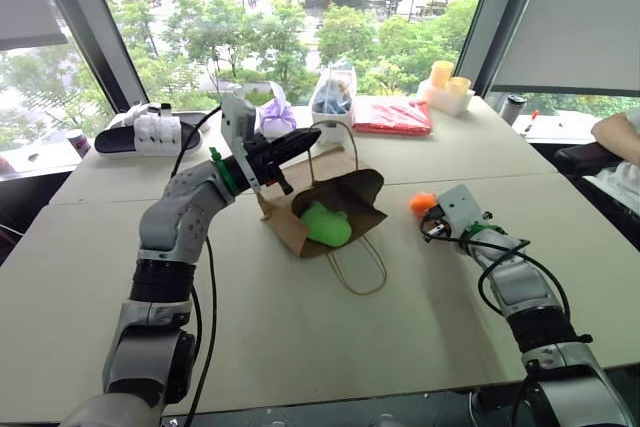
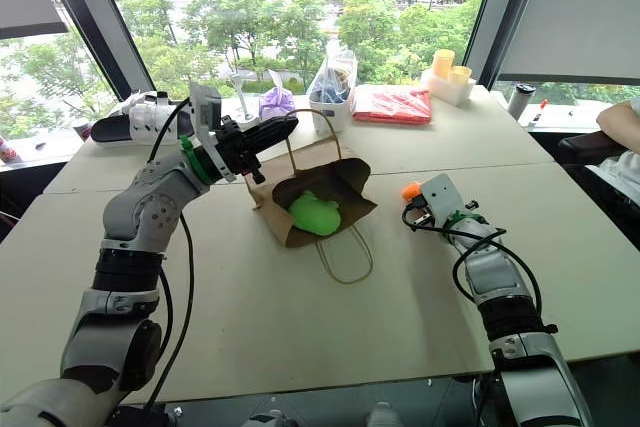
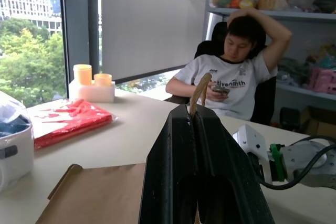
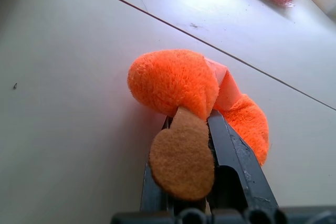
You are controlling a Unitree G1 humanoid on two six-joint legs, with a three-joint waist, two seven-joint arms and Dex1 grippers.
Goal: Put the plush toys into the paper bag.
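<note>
The brown paper bag [image 1: 284,231] lies tilted on the table with its mouth open toward me. My left gripper [image 1: 303,141] is shut on one of its loop handles [image 3: 200,89] and holds it up. The lime green plush toy [image 1: 327,223] sits inside the bag's mouth. To the right of the bag, the orange plush toy [image 4: 168,80] is held just above the table. My right gripper [image 4: 191,121] is shut on it, with the fuzzy body and a tan felt part between the fingers. The bag's other handle [image 1: 358,269] lies flat on the table.
Along the far edge of the table stand a purple cloth bundle [image 1: 277,117], a clear plastic bag of blue items [image 1: 333,97], a red packet [image 1: 392,115] and yellow cups [image 1: 447,82]. A black and white item [image 1: 150,132] lies at far left. A person [image 3: 236,72] sits at the right.
</note>
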